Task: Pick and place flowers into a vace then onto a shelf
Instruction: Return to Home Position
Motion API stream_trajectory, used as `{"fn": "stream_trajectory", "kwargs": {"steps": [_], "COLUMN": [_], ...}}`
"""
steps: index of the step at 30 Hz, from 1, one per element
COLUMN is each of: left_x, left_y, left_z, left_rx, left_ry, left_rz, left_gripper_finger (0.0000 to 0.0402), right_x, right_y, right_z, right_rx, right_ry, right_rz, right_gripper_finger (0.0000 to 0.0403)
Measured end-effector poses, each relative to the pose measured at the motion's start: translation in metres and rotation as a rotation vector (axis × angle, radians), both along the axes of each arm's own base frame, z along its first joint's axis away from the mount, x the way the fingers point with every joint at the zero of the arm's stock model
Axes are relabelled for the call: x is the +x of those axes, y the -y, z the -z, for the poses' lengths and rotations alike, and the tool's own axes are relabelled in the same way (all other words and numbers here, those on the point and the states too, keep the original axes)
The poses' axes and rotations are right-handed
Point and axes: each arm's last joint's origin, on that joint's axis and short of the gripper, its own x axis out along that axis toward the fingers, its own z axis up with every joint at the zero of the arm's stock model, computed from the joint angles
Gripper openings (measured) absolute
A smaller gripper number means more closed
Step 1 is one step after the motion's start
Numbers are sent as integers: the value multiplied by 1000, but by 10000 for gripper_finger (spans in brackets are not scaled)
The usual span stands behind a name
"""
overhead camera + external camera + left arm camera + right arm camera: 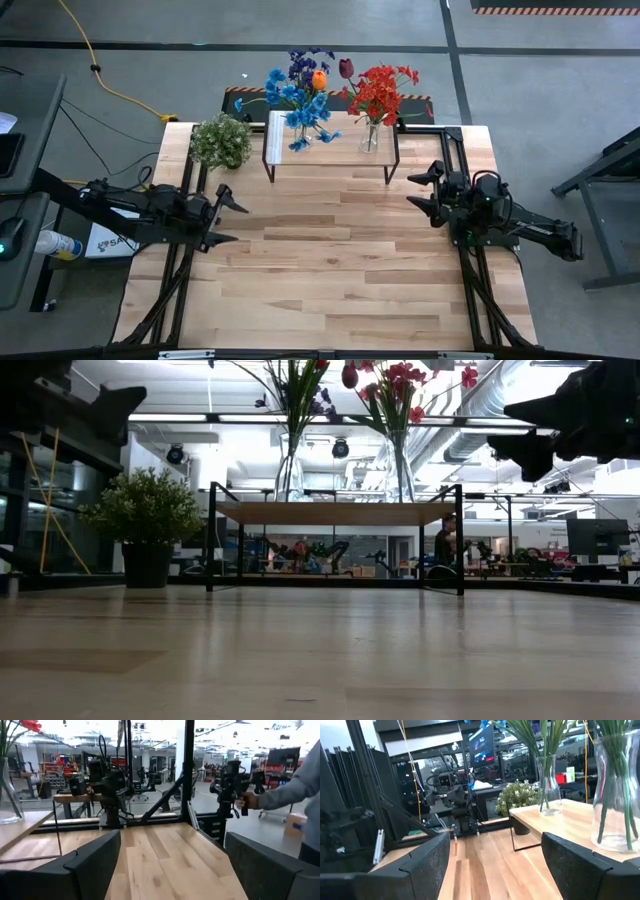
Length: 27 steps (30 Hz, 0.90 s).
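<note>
The shelf point(332, 152) stands at the table's far edge, on thin black legs. Two clear glass vases rest by their bases on its top. The left vase point(301, 136) holds blue, purple and orange flowers point(300, 92). The right vase point(370, 138) holds red and maroon flowers point(380, 92). My left gripper point(228, 214) hovers open at the table's left side, pointing toward the right. My right gripper point(424, 194) hovers open at the right side, pointing left, near the shelf's right legs. Nothing lies between either pair of fingers point(95, 865) point(580, 865).
A bushy potted plant point(222, 141) stands left of the shelf. Black frame rails point(180, 290) point(480, 290) run along both table sides. Bare wood tabletop point(330, 260) lies between the arms. A person's sleeve and hand point(295, 787) show beyond the table's right side.
</note>
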Motion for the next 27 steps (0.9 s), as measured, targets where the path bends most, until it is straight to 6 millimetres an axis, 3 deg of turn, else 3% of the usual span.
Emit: {"fn": "stream_trajectory", "kwargs": {"steps": [8, 27], "left_x": [0, 0], "left_y": [0, 0], "left_z": [3, 3], "left_rx": [-38, -35], "left_ry": [-44, -46], "left_rz": [6, 5], "left_gripper_finger": [390, 390], "right_x": [0, 1], "right_y": [0, 0], "right_z": [3, 6], "right_rx": [141, 148], "right_ry": [-9, -41], "right_rz": [-21, -19], "right_gripper_finger": [303, 303]}}
